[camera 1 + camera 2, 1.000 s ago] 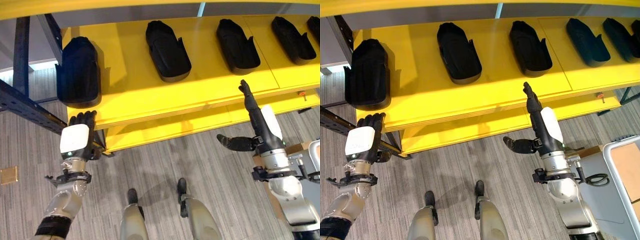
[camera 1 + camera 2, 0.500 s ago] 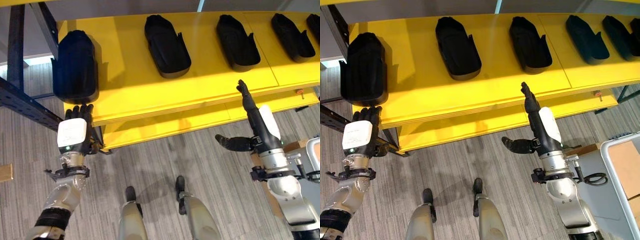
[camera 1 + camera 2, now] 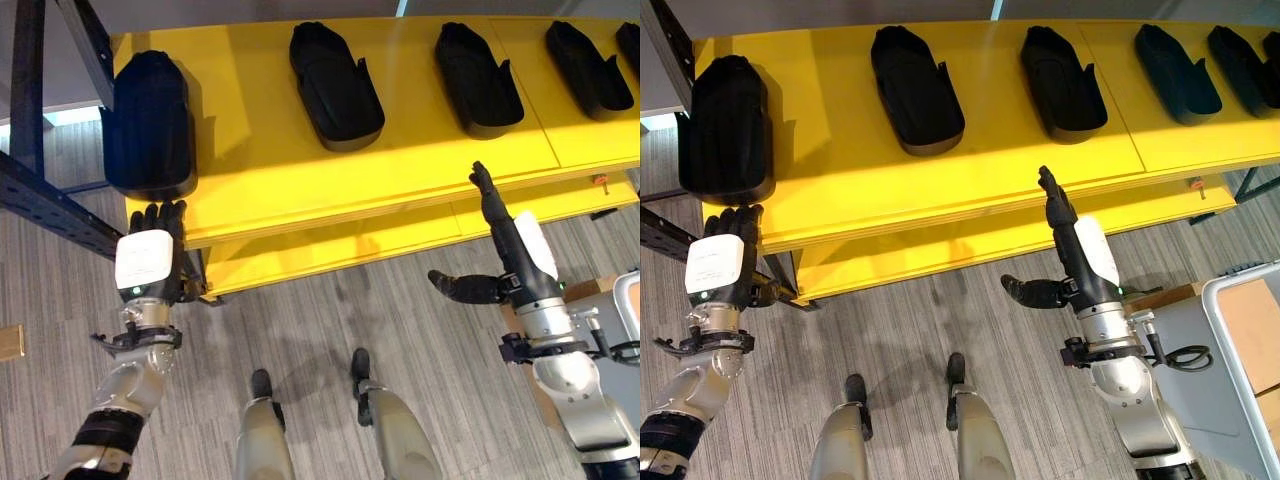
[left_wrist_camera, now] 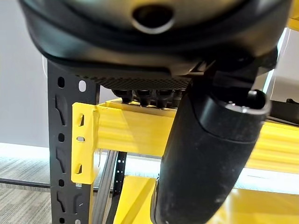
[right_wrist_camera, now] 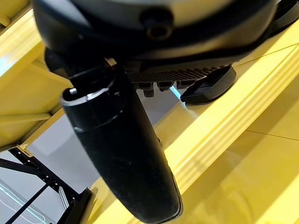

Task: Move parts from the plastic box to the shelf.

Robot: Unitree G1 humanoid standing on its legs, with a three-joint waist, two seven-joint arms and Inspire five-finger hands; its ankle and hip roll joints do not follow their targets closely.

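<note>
Grey carpeted floor (image 3: 320,310); yellow shelf (image 3: 260,170) bearing a row of black parts (image 3: 335,85); left hand (image 3: 150,262) at shelf's front edge, fingers straight, empty; right hand (image 3: 510,245) likewise spread, holding nothing.

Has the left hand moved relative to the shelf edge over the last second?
Yes, slightly. The left hand has crept up toward the shelf's front edge, fingers now nearer the leftmost black part.

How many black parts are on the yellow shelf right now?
6 visible on the yellow shelf: far-left part, second part, third part, fourth part, fifth part, and a cut-off part at the right edge. More may lie beyond.
</note>
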